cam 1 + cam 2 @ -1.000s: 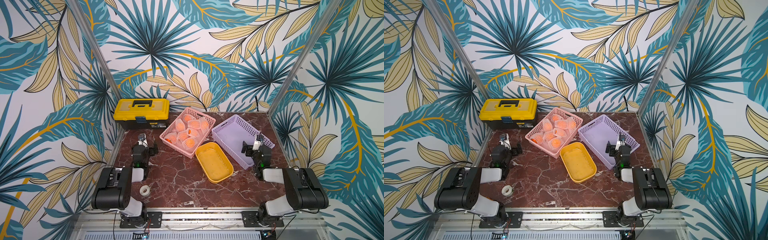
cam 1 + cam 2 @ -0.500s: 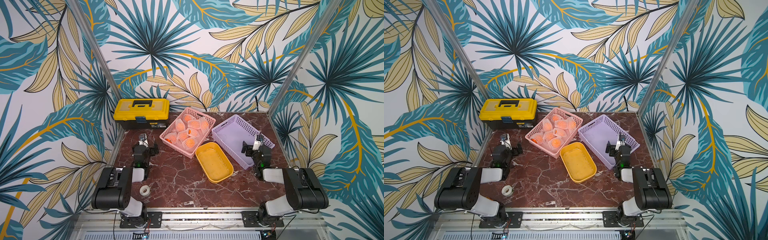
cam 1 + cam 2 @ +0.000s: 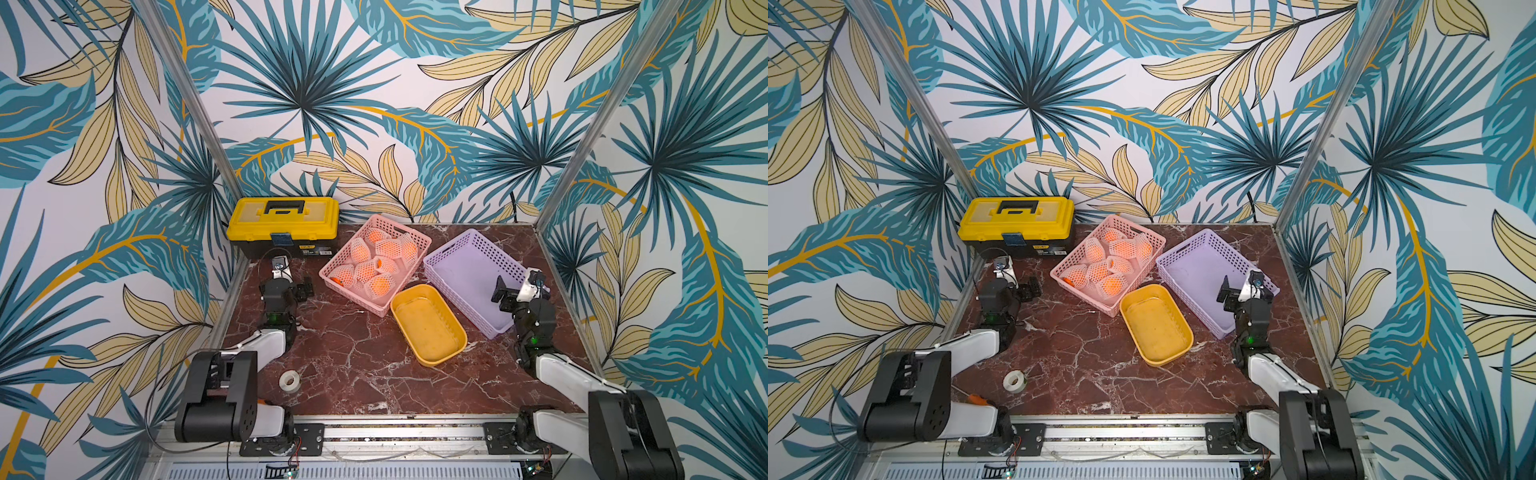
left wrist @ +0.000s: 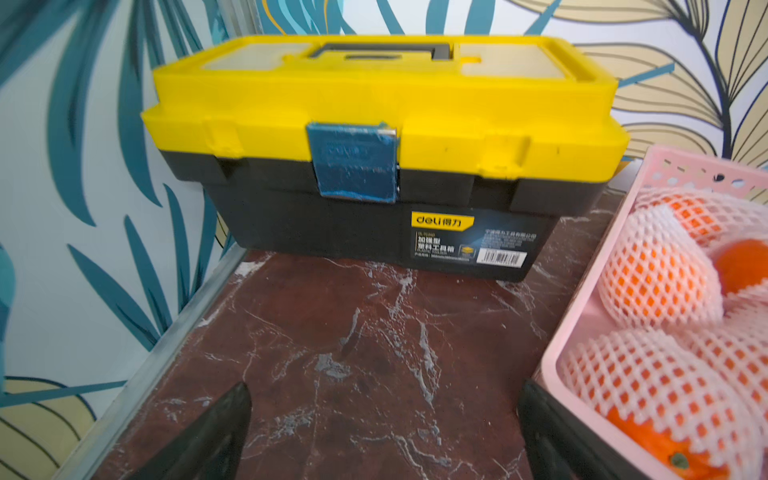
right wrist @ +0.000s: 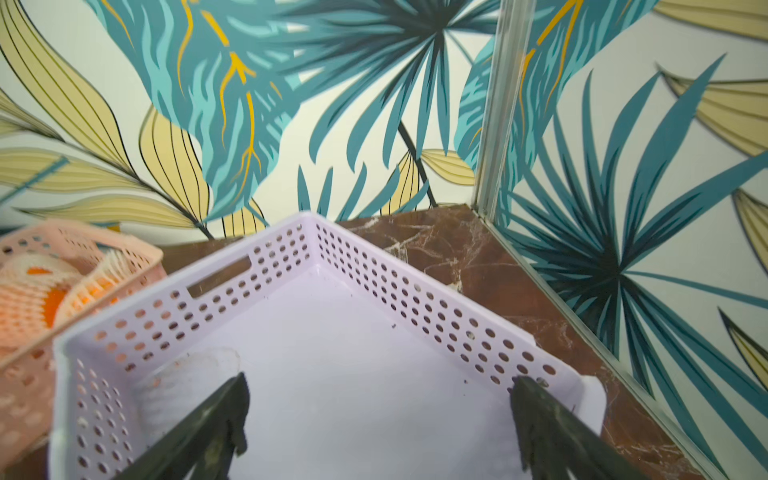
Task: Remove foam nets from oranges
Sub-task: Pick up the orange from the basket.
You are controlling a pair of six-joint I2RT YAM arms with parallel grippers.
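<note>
Presently, left tool (image 4: 384, 390) and right tool (image 5: 380, 379) are held wide apart, empty; oranges (image 3: 380, 284) are seen wrapped in foam nets (image 3: 359, 249).

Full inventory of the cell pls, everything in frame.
toolbox: 1, yellow lid on black base, back left corner
pink basket: 1, pink, mid-back, right of toolbox
oranges: about 7, orange, all in pink basket
foam nets: about 7, white, each around an orange
lilac basket: 1, lilac, back right, no fruit inside
yellow tray: 1, yellow, in front of both baskets, empty
tape roll: 1, white, front left
table: 1, dark red marble
left pincer: 1, black, open, empty, in front of toolbox
right pincer: 1, black, open, empty, over lilac basket's near end
</note>
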